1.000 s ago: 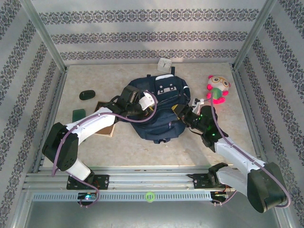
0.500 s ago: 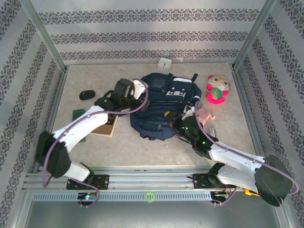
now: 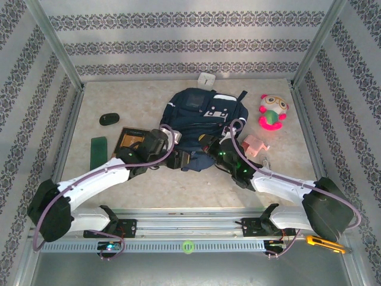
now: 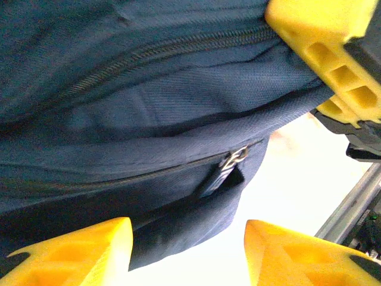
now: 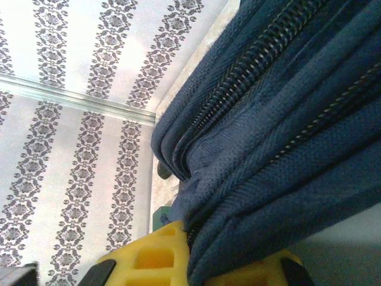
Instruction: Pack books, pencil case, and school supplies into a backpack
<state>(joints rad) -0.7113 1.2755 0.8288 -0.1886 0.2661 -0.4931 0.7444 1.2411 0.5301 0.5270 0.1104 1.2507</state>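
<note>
The navy backpack (image 3: 205, 113) lies in the middle of the table, its near edge bunched between the two grippers. My right gripper (image 3: 209, 148) is shut on a fold of that fabric (image 5: 250, 196) beside a zipper. My left gripper (image 3: 181, 159) stands open at the bag's lower edge (image 4: 178, 226), its yellow fingertips (image 4: 101, 244) apart, a zipper pull (image 4: 229, 167) just above them. The brown book (image 3: 132, 138) and the dark green book (image 3: 99, 152) lie left of the bag. The pale-pink pencil case (image 3: 255, 145) sits right of it.
A black oval object (image 3: 109, 118) lies at the far left, a pink-and-green plush toy (image 3: 272, 111) at the far right, and a small white square thing (image 3: 206, 78) by the back wall. A yellow knife (image 3: 324, 243) rests on the rail at the near right.
My left gripper has let go, opened and swung from the bag's upper left down to its near edge, uncovering the brown book. The right gripper closed on the fabric and the bag shifted.
</note>
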